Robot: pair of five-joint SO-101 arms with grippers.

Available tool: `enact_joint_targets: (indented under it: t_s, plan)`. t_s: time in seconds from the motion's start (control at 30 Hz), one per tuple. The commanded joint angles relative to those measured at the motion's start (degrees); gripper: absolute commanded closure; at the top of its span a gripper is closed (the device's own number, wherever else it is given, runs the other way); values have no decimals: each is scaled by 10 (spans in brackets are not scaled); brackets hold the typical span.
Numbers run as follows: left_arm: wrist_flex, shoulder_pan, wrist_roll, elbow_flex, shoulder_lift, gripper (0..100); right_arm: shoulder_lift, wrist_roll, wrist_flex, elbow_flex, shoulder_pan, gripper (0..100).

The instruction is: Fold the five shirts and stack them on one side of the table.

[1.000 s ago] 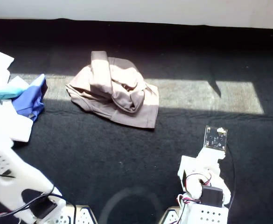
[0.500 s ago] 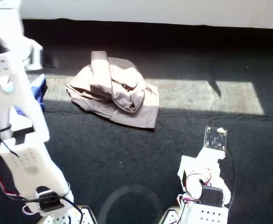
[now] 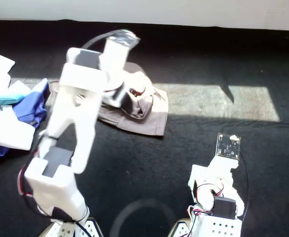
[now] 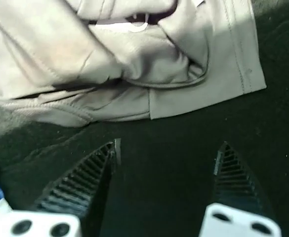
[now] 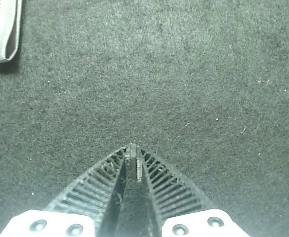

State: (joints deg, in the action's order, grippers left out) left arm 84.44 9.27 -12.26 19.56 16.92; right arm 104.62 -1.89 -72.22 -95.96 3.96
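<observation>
While unfolded: beige shirt (image 4: 134, 59), crumpled on dark mat (image 3: 134, 168). Left gripper (image 4: 170, 144) above its near hem, jaws spread wide, likely for pinch. Right gripper (image 5: 133, 148) parked over bare mat, jaws closed. Other shirts (image 3: 16, 113) heaped at left edge.

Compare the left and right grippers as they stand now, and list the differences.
The left gripper is open, jaws wide apart; the right gripper is shut, tips together. The left gripper hangs close by the beige shirt; the right gripper is over bare table. The left arm stretches out across the table; the right arm is folded near its base. Both are black-ribbed and hold nothing.
</observation>
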Motion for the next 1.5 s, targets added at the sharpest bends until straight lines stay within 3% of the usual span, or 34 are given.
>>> enact_joint_targets:
  t_s: [0.0,0.2,0.4,0.6,0.77,1.23,1.47]
  plan:
    - [-104,30,56,0,36,687,5,-2,7,-73,4,990]
    - [-257,31,193,9,117,615,5,-2,7,-73,4,990]
    - [-287,35,349,116,218,619,5,-2,7,-73,4,990]
    - [-285,22,363,269,354,723,5,-2,7,-73,4,990]
    - [-189,19,363,390,389,986,5,-3,7,-73,4,990]
    - [161,19,356,742,388,991,5,4,28,-73,3,989]
    - [172,17,277,734,295,991,5,170,149,-73,5,989]
